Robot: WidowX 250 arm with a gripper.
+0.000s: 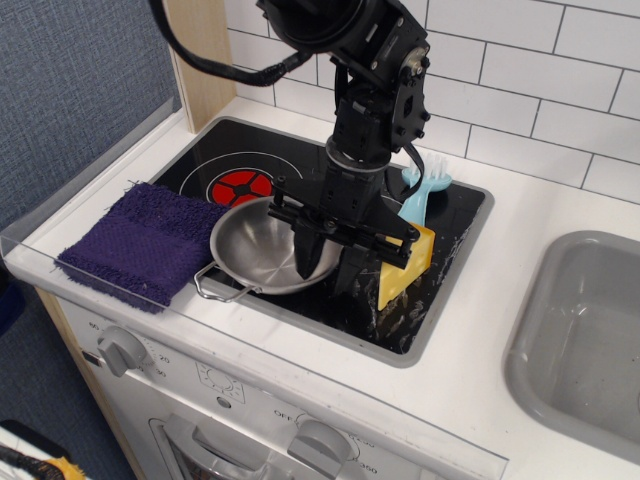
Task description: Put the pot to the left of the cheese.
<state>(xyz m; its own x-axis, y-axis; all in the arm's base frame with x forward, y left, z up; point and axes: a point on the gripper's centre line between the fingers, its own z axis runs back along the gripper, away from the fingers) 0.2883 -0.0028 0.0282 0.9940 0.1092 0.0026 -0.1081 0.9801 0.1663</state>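
Observation:
The shiny steel pot (pixel 255 248) sits flat on the black stovetop (pixel 260 160), between the purple cloth and the yellow cheese wedge (pixel 408 265). The cheese stands on the stove's front right part, right of the pot. My gripper (pixel 327 266) hangs over the pot's right rim, its two black fingers (pixel 305 258) spread apart, one inside the rim and one just outside near the cheese. The fingers hold nothing.
A purple cloth (pixel 145 240) lies at the stove's left front. A light blue brush (pixel 420 190) lies behind the cheese. A red burner (pixel 240 186) shows behind the pot. A grey sink (pixel 590 320) is at the right. A tiled wall runs along the back.

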